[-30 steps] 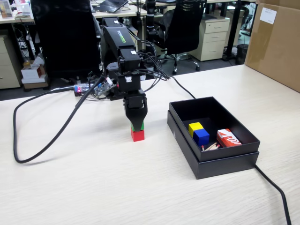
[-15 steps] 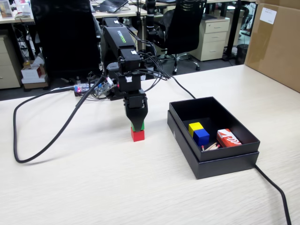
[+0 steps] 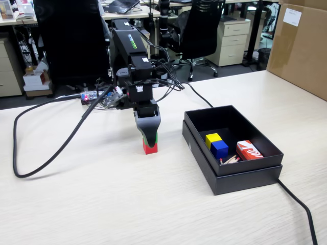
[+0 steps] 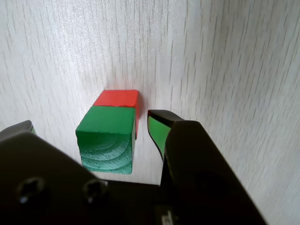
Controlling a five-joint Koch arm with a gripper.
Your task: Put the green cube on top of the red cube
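**Green cube stacked on red, pincer open around it**

Fixed view, left to right: a black cable [image 3: 48, 153] loops across the pale wood worktop [image 3: 102, 204] at far left. The arm [image 3: 134, 61] reaches down from the back edge. Its pincer [image 3: 148, 139] points straight down over the red cube [image 3: 149, 148], which sits on the worktop left of centre. Only a sliver of the green cube [image 3: 156, 137] shows here, beside the black finger, directly above the red one. To the right, well apart from the cubes, is a black box [image 3: 240, 176] standing in its lid. Inside it are a yellow cube [image 3: 212, 138] touching a blue cube [image 3: 219, 148], some thin sticks [image 3: 230, 160], then a red-and-white box [image 3: 249, 150]. A cardboard carton [image 3: 301, 46] stands at far right.

Wrist view, left to right: one finger's tip [image 4: 23, 127] just peeks in at the left edge, apart from the cube. The green cube [image 4: 108, 138] sits on top of the red cube [image 4: 117, 98], whose far part shows beyond it; the stack looks roughly aligned. A narrow gap of worktop separates the green cube from the green-tipped right finger [image 4: 159, 131]. The pincer [image 4: 89, 124] is spread wider than the cube, gripping nothing.
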